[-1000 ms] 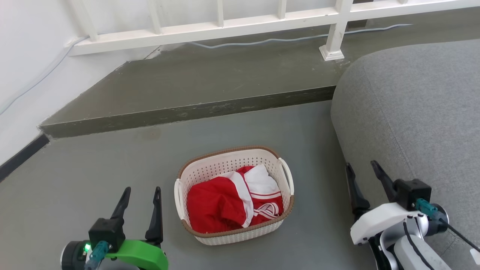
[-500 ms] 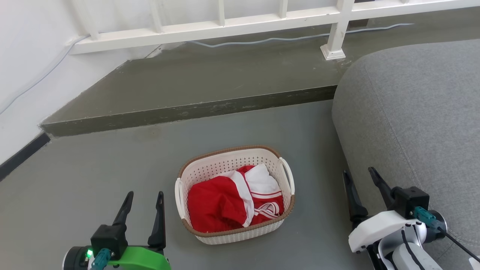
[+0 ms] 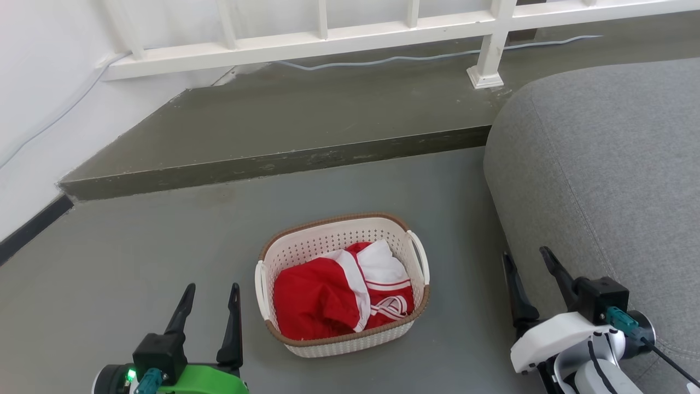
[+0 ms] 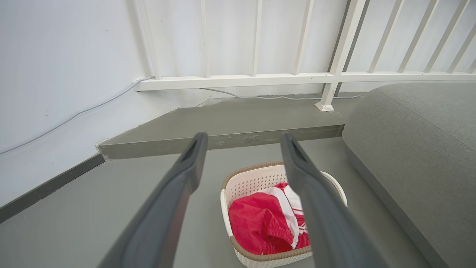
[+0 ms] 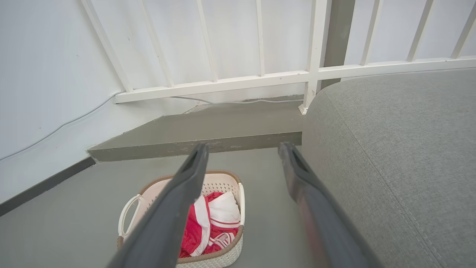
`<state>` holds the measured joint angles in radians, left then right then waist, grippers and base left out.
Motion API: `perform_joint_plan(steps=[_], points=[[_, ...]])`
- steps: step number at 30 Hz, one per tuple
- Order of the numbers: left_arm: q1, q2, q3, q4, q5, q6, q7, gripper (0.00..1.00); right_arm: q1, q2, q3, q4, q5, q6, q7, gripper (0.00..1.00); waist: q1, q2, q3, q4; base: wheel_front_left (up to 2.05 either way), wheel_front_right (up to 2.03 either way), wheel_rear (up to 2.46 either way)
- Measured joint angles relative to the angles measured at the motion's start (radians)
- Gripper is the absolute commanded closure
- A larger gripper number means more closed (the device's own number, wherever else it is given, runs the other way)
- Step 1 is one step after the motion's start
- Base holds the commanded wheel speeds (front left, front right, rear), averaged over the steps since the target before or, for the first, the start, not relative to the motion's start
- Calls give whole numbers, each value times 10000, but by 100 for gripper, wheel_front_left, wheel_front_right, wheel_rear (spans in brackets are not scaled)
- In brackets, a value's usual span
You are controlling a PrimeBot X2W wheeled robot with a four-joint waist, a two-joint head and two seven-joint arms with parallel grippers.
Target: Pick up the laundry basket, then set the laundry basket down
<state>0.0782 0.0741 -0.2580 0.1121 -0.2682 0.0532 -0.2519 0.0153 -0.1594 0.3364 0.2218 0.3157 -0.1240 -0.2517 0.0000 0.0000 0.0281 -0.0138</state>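
Currently laundry basket [image 3: 328, 238] sits between grippers, long axis running gripper to gripper. Left gripper [image 3: 212, 287] nearer basket; right gripper [image 3: 525, 253] farther off. Both spread open, empty.

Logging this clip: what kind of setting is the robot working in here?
Probably a home-style living space, possibly staged: a grey upholstered sofa, a white railing along a raised step, and a laundry basket holding red and white clothes on the grey floor.
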Motion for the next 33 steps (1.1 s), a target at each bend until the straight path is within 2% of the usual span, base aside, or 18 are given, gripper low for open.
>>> perform_joint_plan(steps=[1, 2, 10, 15, 33], points=[[29, -4, 0, -17, 0, 2, 0, 0, 20, 2, -6, -21, 0, 0, 0, 0, 0, 0, -1, 1, 0, 0, 0], [53, -8, 0, -29, 0, 2, 0, 100, 49, 2, -13, -38, 0, 0, 0, 100, 0, 0, -1, 3, 0, 0, 0], [196, -65, -75, 418, -134, -13, 48, 100, 463, 167, 36, 353, 61, 35, 29, 100, 0, 0, -3, 6, 0, 0, 0], [285, -73, -73, 385, -518, -92, 48, 100, 486, 209, -25, 290, 552, 125, 31, 100, 0, 0, -15, 16, 0, 0, 0], [290, -128, 324, 247, -3053, -282, 493, 100, 496, 360, -700, 111, 2978, 454, 522, 100, 0, 0, -45, 35, 0, 0, 0]])
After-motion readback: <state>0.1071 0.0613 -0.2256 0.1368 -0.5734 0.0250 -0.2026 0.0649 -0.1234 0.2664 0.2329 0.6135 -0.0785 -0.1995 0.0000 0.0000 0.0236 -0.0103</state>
